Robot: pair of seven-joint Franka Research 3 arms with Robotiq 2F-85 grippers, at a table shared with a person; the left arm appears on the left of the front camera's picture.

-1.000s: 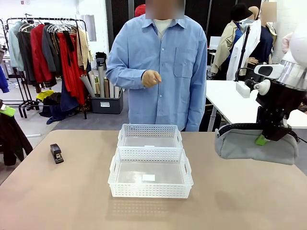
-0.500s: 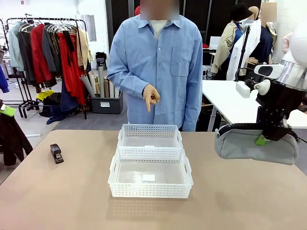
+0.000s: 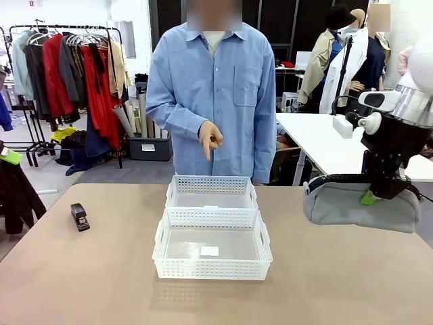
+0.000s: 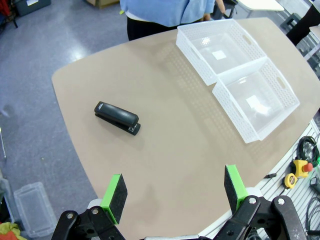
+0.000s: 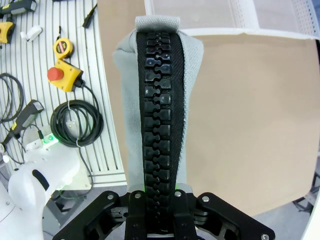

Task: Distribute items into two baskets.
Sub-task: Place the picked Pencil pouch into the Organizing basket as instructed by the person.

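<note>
Grey soft fabric waist bag (image 3: 345,206), pinched by the right pincer (image 3: 369,198) at frame right, should be lowered fully inside a white perforated plastic basket (image 3: 211,267) before release.

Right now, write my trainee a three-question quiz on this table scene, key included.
1. True or false: the right claw is shut on the grey waist bag.
2. Pick one. Where is the black stapler?
A) inside the nearer basket
B) on the table, to the robot's left of the baskets
C) in the person's hand
3. Fill in the gap: the left claw hangs above the table with its jaws ___.

Key: 1 true; 2 B; 3 open.
</note>
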